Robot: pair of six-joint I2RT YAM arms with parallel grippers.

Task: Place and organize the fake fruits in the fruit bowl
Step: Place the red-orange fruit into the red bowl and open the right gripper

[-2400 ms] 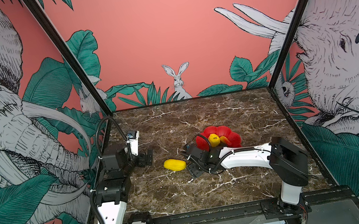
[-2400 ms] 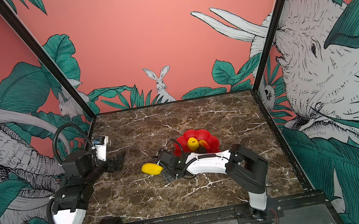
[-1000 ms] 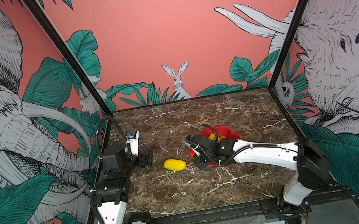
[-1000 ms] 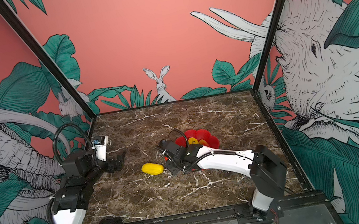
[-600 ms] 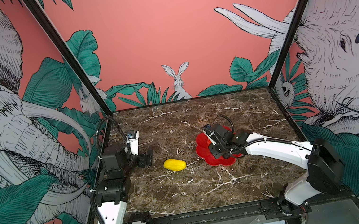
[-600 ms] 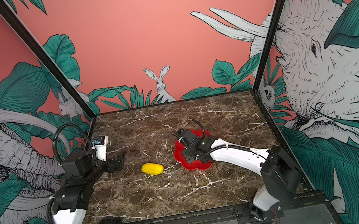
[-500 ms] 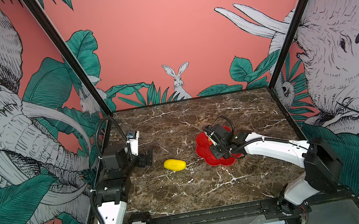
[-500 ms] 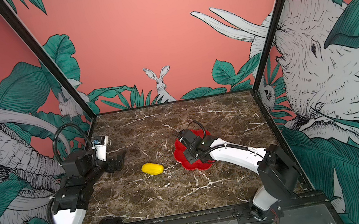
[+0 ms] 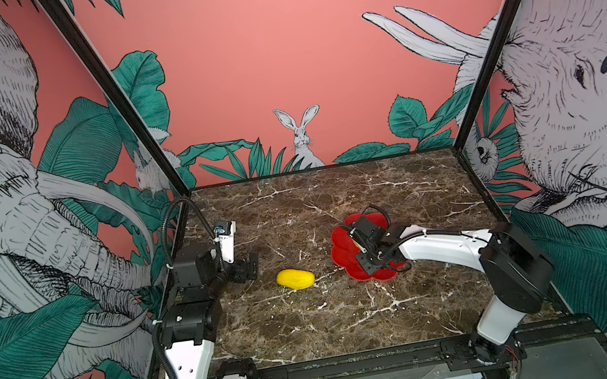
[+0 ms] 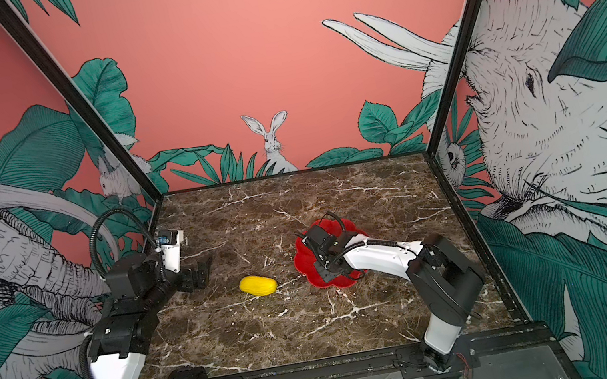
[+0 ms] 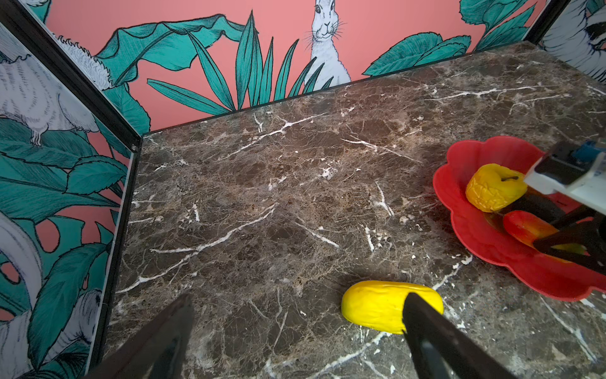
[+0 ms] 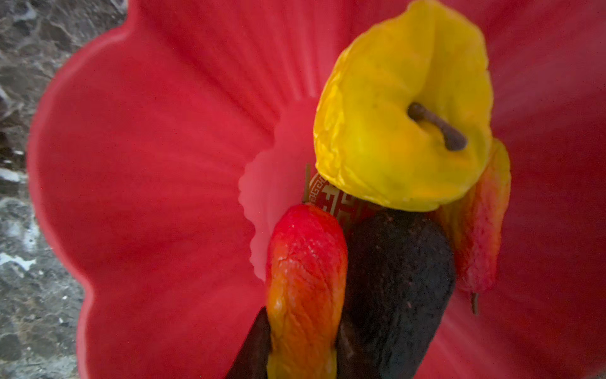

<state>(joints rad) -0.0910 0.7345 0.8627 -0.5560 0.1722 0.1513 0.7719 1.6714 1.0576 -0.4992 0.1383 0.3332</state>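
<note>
The red flower-shaped fruit bowl (image 9: 343,249) (image 10: 304,258) sits right of the table's middle. My right gripper (image 9: 357,242) (image 12: 300,341) hangs over it, shut on a slim red-orange fruit (image 12: 305,279) whose tip points at the bowl's centre. In the bowl (image 12: 147,164) lie a bumpy yellow fruit (image 12: 403,124), a dark oval fruit (image 12: 393,279) and a second red-orange fruit (image 12: 478,229). An oblong yellow fruit (image 9: 295,278) (image 11: 377,308) lies on the marble left of the bowl. My left gripper (image 9: 246,266) (image 11: 296,297) stands open and empty, left of that fruit.
The brown marble table (image 9: 358,316) is walled by painted panels at the back and both sides, with black corner posts (image 9: 116,93). The right arm (image 9: 442,246) stretches across the table's right side to the bowl. A black rail (image 9: 346,368) runs along the front edge.
My right gripper has lifted from the table beside the oblong yellow fruit and swung right and back over the bowl, with the red-orange fruit in it. The left arm has not moved.
</note>
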